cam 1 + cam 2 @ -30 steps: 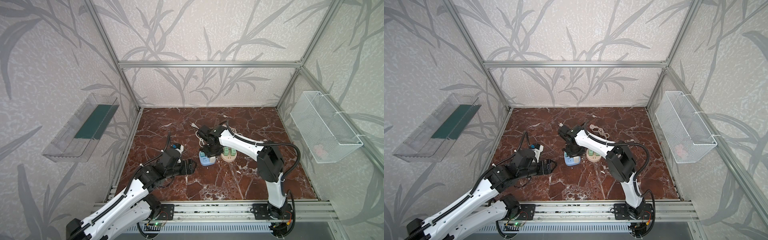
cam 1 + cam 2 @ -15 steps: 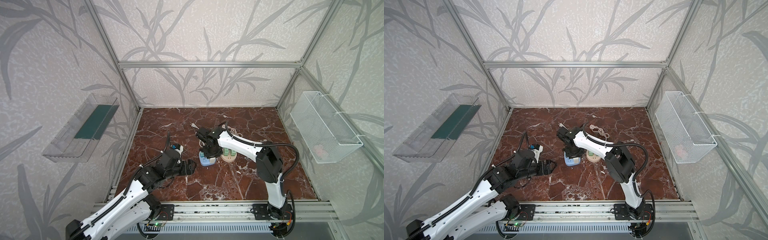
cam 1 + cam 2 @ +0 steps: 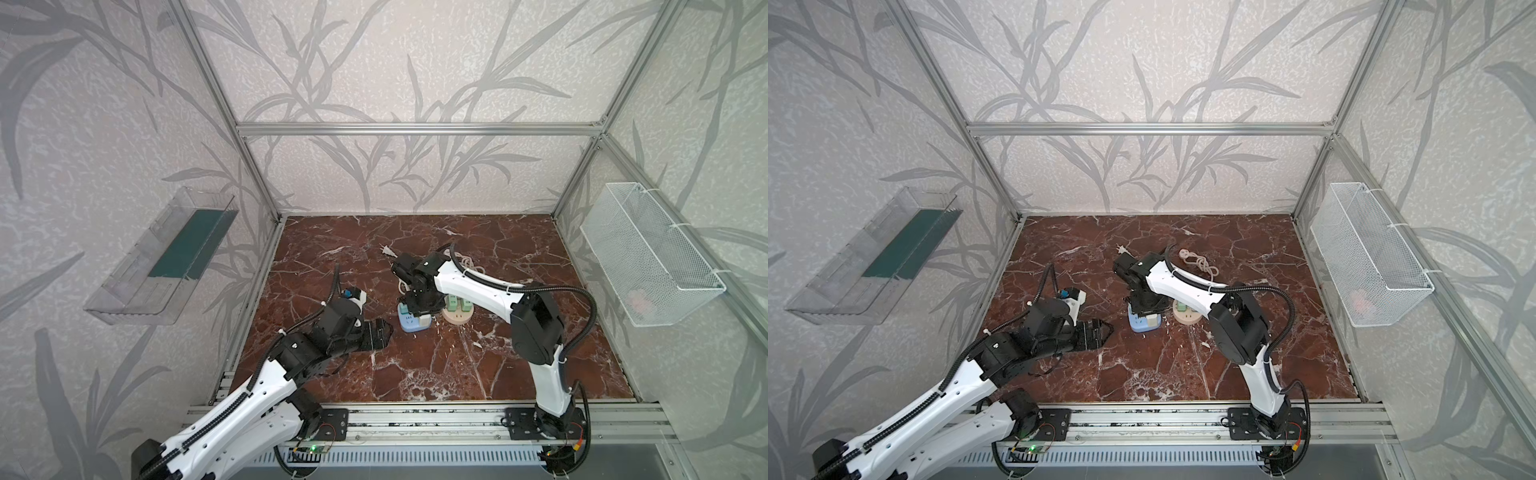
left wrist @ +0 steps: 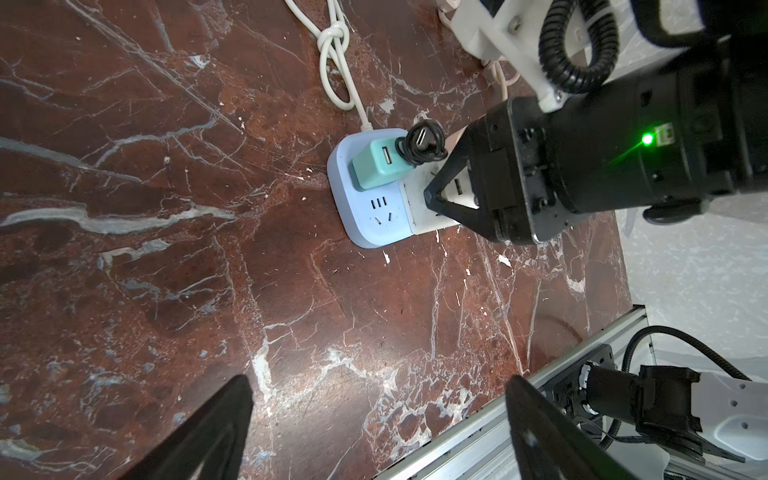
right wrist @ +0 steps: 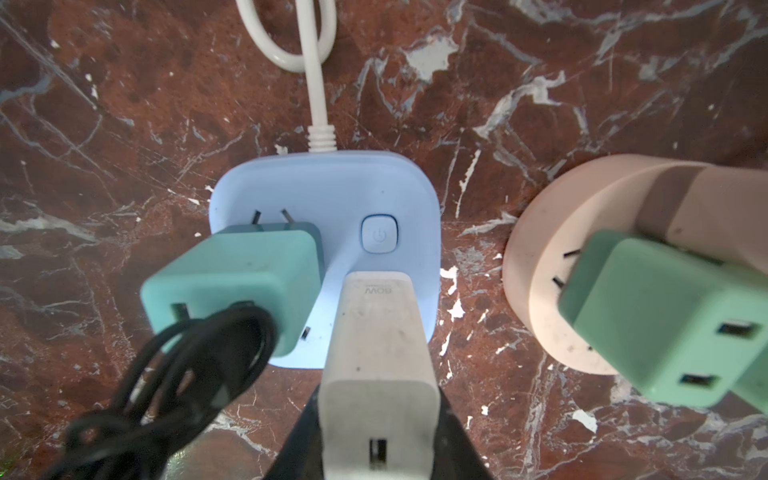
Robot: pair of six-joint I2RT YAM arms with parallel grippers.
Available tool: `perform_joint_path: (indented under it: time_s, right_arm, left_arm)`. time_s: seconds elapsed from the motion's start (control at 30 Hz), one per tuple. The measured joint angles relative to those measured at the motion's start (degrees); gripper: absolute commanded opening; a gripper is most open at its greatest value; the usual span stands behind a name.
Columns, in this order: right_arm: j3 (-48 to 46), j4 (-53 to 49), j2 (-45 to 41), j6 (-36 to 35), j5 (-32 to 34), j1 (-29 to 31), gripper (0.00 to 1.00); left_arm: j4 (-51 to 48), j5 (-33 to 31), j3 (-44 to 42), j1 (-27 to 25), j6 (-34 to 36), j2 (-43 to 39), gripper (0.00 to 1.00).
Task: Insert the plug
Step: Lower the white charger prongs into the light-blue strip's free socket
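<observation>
A white plug [image 5: 380, 353] stands over the blue socket block [image 5: 332, 195], and my right gripper [image 5: 380, 415] is shut on its sides. The plug's far end meets the block's face below the power button [image 5: 379, 239]; its prongs are hidden. A teal charger [image 5: 237, 282] with a coiled black cable [image 5: 166, 395] sits in the block next to it. In both top views the right gripper [image 3: 422, 307] hangs straight over the block [image 3: 409, 326]. My left gripper [image 3: 384, 332] is open and holds nothing, well above the table just left of the block [image 4: 374, 224].
A pink round socket [image 5: 548, 257] holding green chargers [image 5: 665, 324] sits close right of the block. The block's knotted white cord [image 4: 336, 54] trails to the back. A wire basket [image 3: 648, 257] hangs on the right wall, a clear tray [image 3: 166, 257] on the left.
The right gripper has shifted slightly left with the white plug over the blue block. The left arm has stayed still.
</observation>
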Motion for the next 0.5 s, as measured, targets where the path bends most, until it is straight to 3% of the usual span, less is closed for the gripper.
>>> perform_joint_path:
  time_s: [0.3,0.43,0.5]
  right_arm:
    - [0.4,1.2,0.6,-1.5,-1.0,0.3,0.47]
    - [0.4,1.5,1.0,-2.9,-1.6,0.6,0.68]
    - [0.4,1.8,1.0,-3.4,-1.5,0.8,0.74]
  left_arm:
    - [0.0,-0.2,0.0,0.0,0.2,-0.9,0.92]
    - [0.0,-0.4,0.0,0.0,0.2,-1.3,0.93]
    - [0.0,-0.4,0.0,0.0,0.2,-1.3,0.93]
